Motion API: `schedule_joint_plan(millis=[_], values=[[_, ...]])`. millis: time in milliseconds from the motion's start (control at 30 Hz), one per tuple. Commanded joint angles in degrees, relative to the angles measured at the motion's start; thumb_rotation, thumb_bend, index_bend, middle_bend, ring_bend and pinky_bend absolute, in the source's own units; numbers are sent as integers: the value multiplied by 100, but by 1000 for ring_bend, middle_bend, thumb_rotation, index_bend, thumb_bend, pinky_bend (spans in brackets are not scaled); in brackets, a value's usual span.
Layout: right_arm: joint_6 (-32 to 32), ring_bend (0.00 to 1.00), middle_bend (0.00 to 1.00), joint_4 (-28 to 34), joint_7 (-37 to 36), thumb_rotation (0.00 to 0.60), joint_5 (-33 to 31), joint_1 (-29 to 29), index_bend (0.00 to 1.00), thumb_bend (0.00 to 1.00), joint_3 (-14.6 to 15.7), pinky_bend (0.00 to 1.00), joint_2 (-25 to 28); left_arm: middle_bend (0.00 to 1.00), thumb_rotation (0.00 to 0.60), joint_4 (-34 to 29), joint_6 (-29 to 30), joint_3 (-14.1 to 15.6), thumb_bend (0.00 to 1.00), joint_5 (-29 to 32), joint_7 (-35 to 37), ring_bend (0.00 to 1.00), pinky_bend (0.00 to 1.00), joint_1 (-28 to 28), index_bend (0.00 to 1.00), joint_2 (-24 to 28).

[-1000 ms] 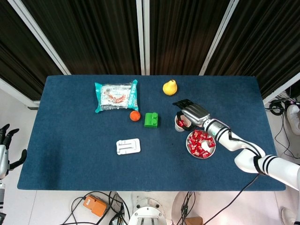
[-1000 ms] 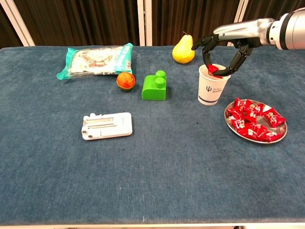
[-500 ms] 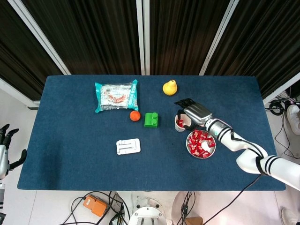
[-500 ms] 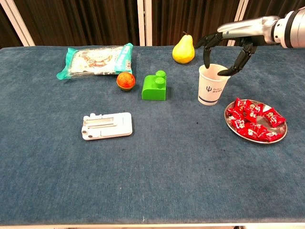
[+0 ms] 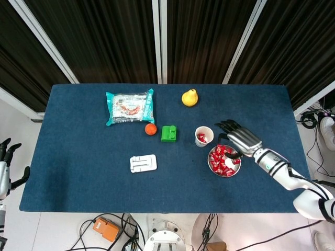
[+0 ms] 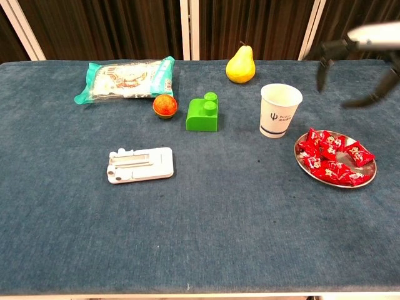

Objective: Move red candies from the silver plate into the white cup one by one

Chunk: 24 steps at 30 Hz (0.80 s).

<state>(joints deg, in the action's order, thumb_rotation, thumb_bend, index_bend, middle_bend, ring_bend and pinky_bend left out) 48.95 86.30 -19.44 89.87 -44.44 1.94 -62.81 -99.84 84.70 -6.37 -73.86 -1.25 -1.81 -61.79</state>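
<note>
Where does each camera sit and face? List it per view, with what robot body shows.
Head view: high above, looking down on the blue table; shows the right hand over the silver plate of red candies, and the left hand at the table's left.
Chest view: low at the front edge, facing across; only right hand shows.
Shared: white paper cup, yellow pear.

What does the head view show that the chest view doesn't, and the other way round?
Only the head view shows the red candy lying inside the white cup, the left hand off the table's left edge, and the cables on the floor. Only the chest view shows the logo printed on the cup's side. Both show the right hand empty with fingers spread over the silver plate, the red candies piled on that plate, the pear, the green block, the orange ball, the snack packet and the white stand.
</note>
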Motion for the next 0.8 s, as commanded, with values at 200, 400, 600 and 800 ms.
schedule_joint_plan(millis=[200,400,600,800], values=[[-152,62,110,-233,234,600,61,343,448,441,379,8,-116,0,600,-9,13,6,347,-12,-4,0,0,6,160,-3],[-256,62,110,-773,622,600,-47,363,447,440,302,7,-508,0,600,-2,2,-2,347,13,-21,0,0,1,160,-9],[-345,62,110,-1138,723,600,-27,275,407,440,209,8,-872,0,600,-6,20,-9,347,29,-23,0,0,10,160,-5],[-335,62,110,-1173,787,600,55,173,400,395,134,8,-969,0,600,-13,6,-16,347,59,-27,0,0,9,160,-4]])
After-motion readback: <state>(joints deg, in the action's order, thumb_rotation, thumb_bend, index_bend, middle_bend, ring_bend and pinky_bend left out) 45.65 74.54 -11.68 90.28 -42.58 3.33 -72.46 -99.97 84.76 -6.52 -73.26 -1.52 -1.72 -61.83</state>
